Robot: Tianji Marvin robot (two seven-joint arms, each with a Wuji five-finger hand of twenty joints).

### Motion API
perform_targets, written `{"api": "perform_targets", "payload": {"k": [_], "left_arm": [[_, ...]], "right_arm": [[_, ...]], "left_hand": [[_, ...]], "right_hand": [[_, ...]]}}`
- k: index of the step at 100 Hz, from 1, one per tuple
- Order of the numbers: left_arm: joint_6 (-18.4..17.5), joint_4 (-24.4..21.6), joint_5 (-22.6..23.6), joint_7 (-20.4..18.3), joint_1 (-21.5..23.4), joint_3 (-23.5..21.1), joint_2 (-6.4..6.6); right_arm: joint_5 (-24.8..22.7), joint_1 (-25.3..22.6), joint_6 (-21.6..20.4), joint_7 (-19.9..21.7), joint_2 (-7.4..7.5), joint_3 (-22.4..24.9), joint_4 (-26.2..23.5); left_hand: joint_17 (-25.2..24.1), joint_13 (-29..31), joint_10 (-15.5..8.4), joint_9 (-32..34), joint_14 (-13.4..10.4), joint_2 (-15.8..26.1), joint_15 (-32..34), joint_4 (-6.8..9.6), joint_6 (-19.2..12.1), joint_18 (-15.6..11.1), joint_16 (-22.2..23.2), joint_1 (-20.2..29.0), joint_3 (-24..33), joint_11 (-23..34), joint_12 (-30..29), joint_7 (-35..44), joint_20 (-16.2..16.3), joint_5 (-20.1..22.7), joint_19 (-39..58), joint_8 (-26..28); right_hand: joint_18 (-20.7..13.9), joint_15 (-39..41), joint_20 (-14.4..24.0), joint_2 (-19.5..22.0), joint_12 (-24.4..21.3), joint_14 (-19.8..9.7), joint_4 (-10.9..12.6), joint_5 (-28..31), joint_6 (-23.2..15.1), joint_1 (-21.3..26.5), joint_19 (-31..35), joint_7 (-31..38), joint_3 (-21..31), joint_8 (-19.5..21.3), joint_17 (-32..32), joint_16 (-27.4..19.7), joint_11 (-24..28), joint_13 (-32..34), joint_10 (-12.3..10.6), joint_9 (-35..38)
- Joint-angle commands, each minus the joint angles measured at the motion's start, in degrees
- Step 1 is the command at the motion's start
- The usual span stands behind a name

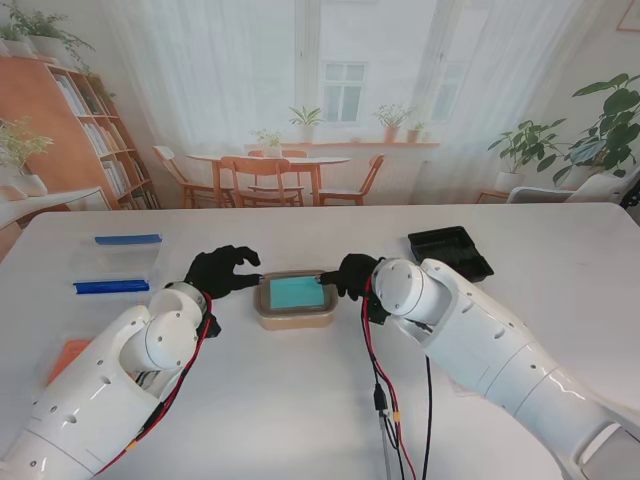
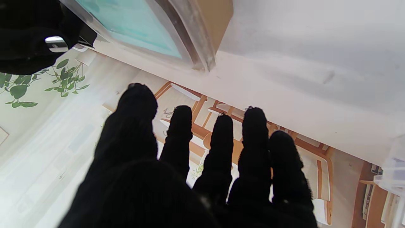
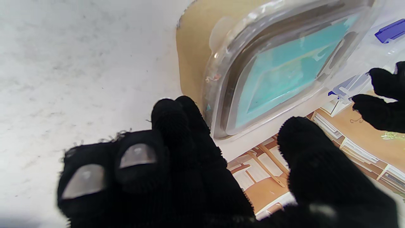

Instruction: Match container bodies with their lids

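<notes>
At the centre of the white table (image 1: 300,400), between our two arms, sits the tan container body (image 1: 296,318) with its clear lid (image 1: 297,292) laid on top, a turquoise panel showing through. Our left hand (image 1: 222,270) hovers just beside the container's left edge, fingers spread and grasping nothing; the left wrist view shows its fingertips (image 2: 180,120) clear of the lid corner. Our right hand (image 1: 350,274) is at the right edge, thumb and fingers curled toward the rim; whether they touch or press it we cannot tell from these views, and nothing is lifted. We judge the body to be light, paper-like and easily dented, and the lid thin, springy and slick, so hold is best taken at the lid's raised rim and corners, pressing evenly from both sides rather than on the flexible middle. Farther left lies a clear box with blue clips (image 1: 118,264); farther right, a black tray (image 1: 450,250); an orange item (image 1: 68,356) shows near our left forearm. These appear still unpaired.
</notes>
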Motion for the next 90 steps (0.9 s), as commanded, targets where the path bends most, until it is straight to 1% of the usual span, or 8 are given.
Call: {"api": "perform_targets", "payload": {"k": [1,17,33,37,40,52,55,90], "left_arm": [[-1.0,-0.1,0.2,-0.3,0.9,0.3,-0.1],[-4.3,0.4,-0.3,-0.5,1.4,0.3,0.07],[-5.6,0.1,-0.2,-2.0,1.9,0.4,0.48],[-5.5,-0.1,-0.1,-2.6,2.0,0.4,0.61],[-5.3,-0.3,0.1,-3.0,2.1,0.4,0.71],[-4.9,-0.3,1.1,-3.9,2.4,0.6,1.01],[-4.6,-0.3,1.2,-4.1,2.4,0.7,1.07],[-3.0,1.1,1.5,-5.2,1.5,2.2,1.26]], "right_arm": [[0.2,-0.3,0.1,0.7,-0.1,0.0,-0.2],[0.1,-0.6,0.1,0.4,-0.11,0.1,-0.4],[-0.2,-0.9,0.3,0.1,-0.08,0.4,-0.7],[-0.2,-1.0,0.4,0.1,-0.06,0.4,-0.8],[-0.2,-1.1,0.4,0.1,-0.06,0.5,-0.8],[-0.3,-1.4,0.6,-0.2,-0.05,0.7,-0.9],[-0.3,-1.5,0.7,-0.2,-0.04,0.8,-1.0],[-0.3,-2.7,1.7,-0.6,0.11,1.9,-1.1]], "left_hand": [[-2.0,-2.7,-1.5,-2.1,-1.2,-2.1,-1.8,1.7,-2.3,-2.2,0.3,2.6,1.2,-0.2,0.8,1.6,-0.7,-1.3,-1.4,1.8],[-2.9,-5.9,-2.5,-4.5,-2.5,-4.1,-4.9,1.29,-3.8,-2.6,-0.4,3.5,2.9,-1.4,0.3,2.0,-3.2,-0.8,-9.1,2.5],[-3.1,-7.5,-3.1,-5.4,-3.1,-4.7,-6.8,1.04,-4.1,-2.9,-0.9,3.5,3.6,-2.3,-0.2,1.9,-3.1,-0.9,-16.2,1.9],[-3.1,-7.9,-3.2,-5.8,-3.3,-4.7,-7.2,1.07,-3.8,-3.0,-1.0,3.5,3.8,-2.5,-0.3,1.7,-2.6,-1.0,-17.7,1.6],[-2.9,-8.2,-3.2,-6.0,-3.4,-4.7,-7.6,1.09,-3.6,-3.1,-0.8,3.7,3.9,-2.6,-0.3,1.8,0.0,-1.2,-20.1,0.8],[-3.3,-9.1,-3.5,-6.9,-3.7,-5.0,-8.4,1.3,-3.4,-3.5,-1.1,4.6,4.6,-3.0,-0.4,1.4,0.8,-1.9,-24.3,0.2],[-3.2,-9.5,-3.6,-7.1,-3.8,-5.0,-8.7,1.17,-3.4,-3.7,-1.1,4.7,5.1,-3.0,-0.6,1.1,3.0,-2.1,-26.6,-0.3],[-3.9,-11.0,-3.7,-8.6,-4.2,-4.5,-9.6,0.94,-3.5,-4.6,-1.4,4.9,5.2,-3.2,-0.7,1.1,5.0,-3.1,-31.6,-0.5]], "right_hand": [[-9.9,0.5,-0.2,0.6,-0.6,-1.8,-0.1,-1.1,3.4,-0.8,10.1,0.4,0.5,-1.1,1.8,1.3,0.1,-1.9,7.0,-1.9],[-9.9,0.4,-0.1,0.5,-0.7,-1.8,-0.1,-1.3,3.3,-0.7,10.0,0.3,0.5,-1.2,1.6,1.4,0.0,-2.0,7.0,-2.2],[-9.9,0.0,0.0,0.5,-0.8,-1.2,-0.1,-1.8,3.3,-0.7,9.9,0.0,0.4,-1.4,1.4,1.5,-0.3,-2.8,7.2,-2.8],[-9.9,-0.1,0.0,0.6,-0.8,-1.1,-0.1,-1.9,3.3,-0.6,9.8,-0.1,0.5,-1.5,1.3,1.5,-0.4,-3.0,7.2,-3.0],[-9.9,-0.2,0.0,0.6,-0.8,-0.9,-0.1,-2.0,3.4,-0.6,9.7,-0.2,0.4,-1.5,1.1,1.6,-0.5,-3.3,7.2,-3.2],[-9.9,-0.5,0.1,0.5,-0.9,-0.4,-0.1,-2.2,3.4,-0.6,9.6,-0.3,0.4,-1.6,0.9,1.8,-0.7,-3.7,7.4,-3.5],[-9.9,-0.6,0.2,0.6,-0.9,-0.4,-0.1,-2.2,3.4,-0.6,9.6,-0.4,0.4,-1.7,0.9,1.8,-0.8,-3.8,7.4,-3.6],[-9.5,-1.4,0.7,0.6,-1.3,0.7,-0.1,-2.5,3.5,-0.5,9.0,-0.6,0.3,-1.7,-0.4,2.4,-1.4,-4.9,7.6,-4.3]]}}
